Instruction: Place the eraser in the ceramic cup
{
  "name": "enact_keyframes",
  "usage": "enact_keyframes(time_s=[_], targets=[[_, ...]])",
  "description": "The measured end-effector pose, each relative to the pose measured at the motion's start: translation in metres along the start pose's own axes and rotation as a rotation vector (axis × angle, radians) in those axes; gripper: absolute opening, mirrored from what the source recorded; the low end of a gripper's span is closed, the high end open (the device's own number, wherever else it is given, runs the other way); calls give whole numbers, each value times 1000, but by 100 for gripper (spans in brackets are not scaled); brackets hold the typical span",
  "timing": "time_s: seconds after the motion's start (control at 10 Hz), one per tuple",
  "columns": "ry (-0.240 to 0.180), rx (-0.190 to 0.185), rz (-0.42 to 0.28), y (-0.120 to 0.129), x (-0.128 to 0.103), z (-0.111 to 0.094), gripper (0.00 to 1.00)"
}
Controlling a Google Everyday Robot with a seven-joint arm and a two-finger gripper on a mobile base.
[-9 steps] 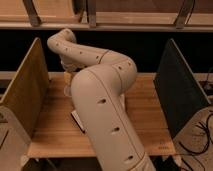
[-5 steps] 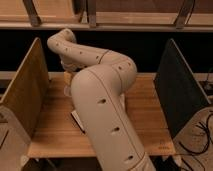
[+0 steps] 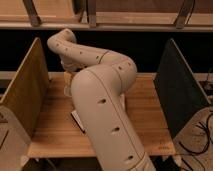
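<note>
Reach stage, I judge: gripper hidden behind arm (image 3: pixel 102 107), left of centre; its state I cannot tell. Next: find eraser.

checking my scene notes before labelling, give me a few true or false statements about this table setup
1. The robot arm reaches across a wooden table. True.
2. The panel on the picture's right is dark. True.
3. The panel on the picture's left is dark too. False: it is light wood.
4. The claw hangs over the table's near right corner. False: it is at the far left of the table, mostly hidden behind the arm.
</note>
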Motion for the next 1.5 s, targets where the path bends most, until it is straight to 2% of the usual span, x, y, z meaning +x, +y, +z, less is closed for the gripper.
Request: enact_keyframes(time_s=[1.1,1.3,1.5], targets=[[0,-1,0,1,0,0,80],[-31,1,14,6,-1,-6,80],[-92,1,49,20,8,-18,80]])
